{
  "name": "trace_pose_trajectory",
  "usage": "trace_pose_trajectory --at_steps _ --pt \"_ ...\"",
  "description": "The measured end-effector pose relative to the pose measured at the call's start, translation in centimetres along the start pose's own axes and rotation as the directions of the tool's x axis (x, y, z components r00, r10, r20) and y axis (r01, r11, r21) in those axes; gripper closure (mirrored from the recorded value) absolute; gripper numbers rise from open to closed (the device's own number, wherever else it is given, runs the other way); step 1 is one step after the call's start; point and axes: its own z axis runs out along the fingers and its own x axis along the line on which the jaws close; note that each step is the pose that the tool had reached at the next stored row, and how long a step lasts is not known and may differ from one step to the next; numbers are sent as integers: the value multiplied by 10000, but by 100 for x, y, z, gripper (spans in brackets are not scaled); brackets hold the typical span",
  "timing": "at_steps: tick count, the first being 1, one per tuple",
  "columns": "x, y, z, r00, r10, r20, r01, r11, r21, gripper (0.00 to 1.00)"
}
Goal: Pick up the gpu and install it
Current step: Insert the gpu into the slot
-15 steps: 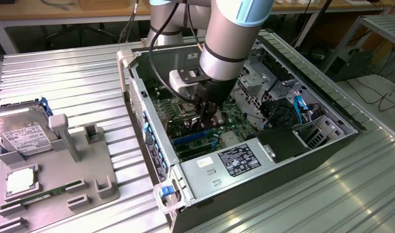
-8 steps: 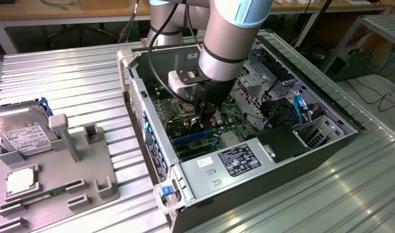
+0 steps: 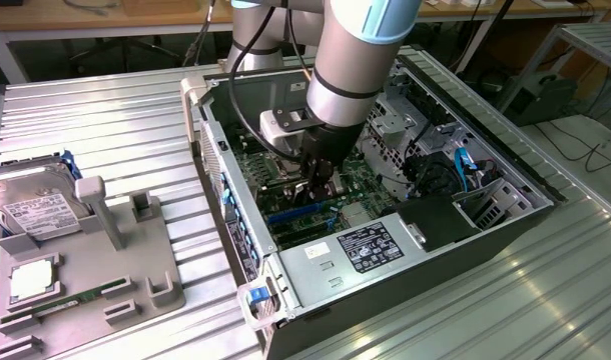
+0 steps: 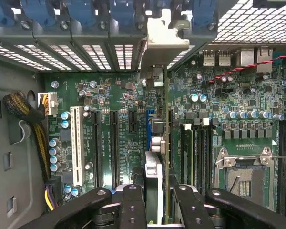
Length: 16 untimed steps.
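Note:
My gripper (image 3: 322, 178) reaches down into the open computer case (image 3: 506, 142), low over the green motherboard (image 3: 285, 169). In the wrist view the gpu (image 4: 158, 143) stands edge-on between my fingers (image 4: 132, 206), a thin dark card running up to its silver bracket (image 4: 164, 38) at the case's rear slot openings. The gripper (image 4: 158, 212) is shut on the card's edge. The card lies along the blue expansion slot (image 4: 148, 128); whether it is seated I cannot tell. In the exterior view the gpu (image 3: 323, 196) is a dark sliver under the fingers.
A grey fixture tray (image 3: 135, 262) at the exterior view's left holds a hard drive (image 3: 30, 210), a processor (image 3: 30, 279) and a green memory stick (image 3: 65, 304). Inside the case are the power supply (image 3: 365, 247), the processor socket (image 4: 243, 176), a white slot (image 4: 77, 143) and braided cables (image 4: 28, 114).

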Motion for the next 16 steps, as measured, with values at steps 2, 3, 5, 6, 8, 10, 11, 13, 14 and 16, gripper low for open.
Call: trace_pose_trajectory --at_steps 2,3,5,6,8,10,11,13,14,16 --pt "2 1 2 10000 1 3 -1 10000 1 72" --pt "14 0 1 10000 1 3 -1 10000 1 72" --pt "23 1 2 10000 3 3 -3 10000 1 72" --pt "23 0 2 10000 2 1 -2 10000 0 72" --pt "24 4 5 10000 0 1 0 10000 -2 72" --pt "24 8 8 10000 0 -1 0 10000 -7 72" --pt "24 9 9 10000 0 -1 0 10000 -8 72" --pt "24 9 10 10000 1 -4 -1 10000 -9 72" --pt "24 9 15 10000 2 -26 -2 10000 -8 72" --pt "25 9 19 10000 5 -98 -5 10000 -8 72"
